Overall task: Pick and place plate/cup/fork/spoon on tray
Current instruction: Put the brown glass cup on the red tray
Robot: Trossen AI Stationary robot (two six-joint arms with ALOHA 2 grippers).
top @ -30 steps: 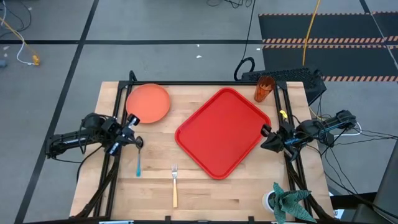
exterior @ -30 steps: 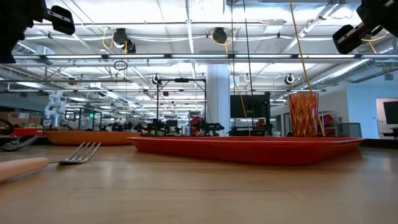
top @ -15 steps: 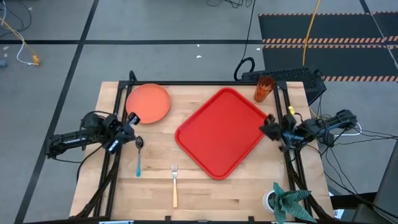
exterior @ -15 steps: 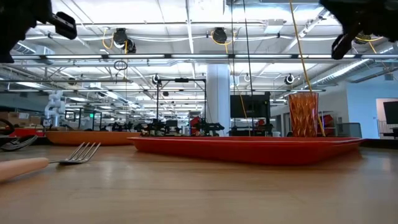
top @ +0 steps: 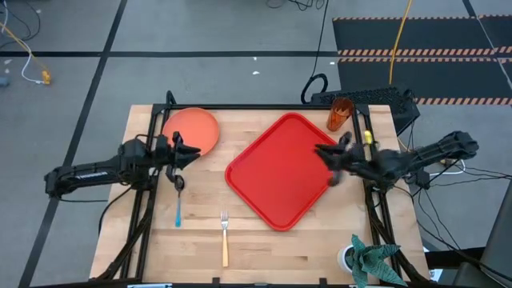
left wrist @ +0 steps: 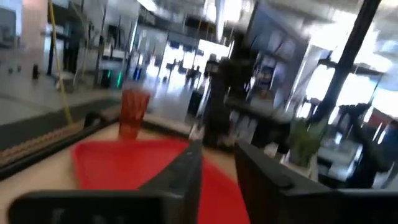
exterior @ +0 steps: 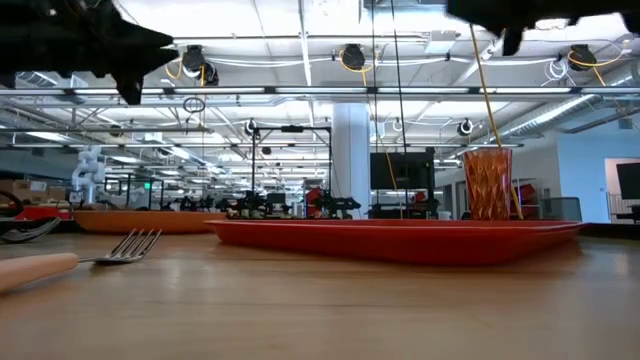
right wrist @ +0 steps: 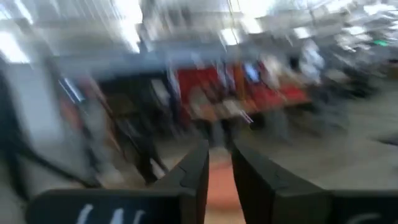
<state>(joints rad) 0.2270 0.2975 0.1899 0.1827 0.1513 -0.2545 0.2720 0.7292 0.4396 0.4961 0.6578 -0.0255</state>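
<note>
The red tray [top: 284,170] lies slantwise at the table's middle. The orange plate [top: 192,130] lies flat at the far left. The amber cup [top: 339,114] stands upright beyond the tray's far right corner and also shows in the left wrist view [left wrist: 133,112]. The blue-handled spoon [top: 178,200] and the orange-handled fork [top: 225,238] lie on the wood near the front left. My left gripper [top: 195,153] hovers at the plate's near right edge, fingers nearly together and empty. My right gripper [top: 320,152] hovers over the tray's right part, fingers nearly together and empty.
A green leafy thing in a white pot [top: 366,258] stands at the near right corner. A black device [top: 376,98] lies past the far right edge, behind the cup. Black frame rails [top: 152,128] run along the table's left, right and far edges.
My left gripper has reached toward the table's right edge and a little far, from beside the spoon's bowl to the plate's near right edge. My right gripper has moved toward the left edge, from the tray's right corner to over the tray. No object has moved.
</note>
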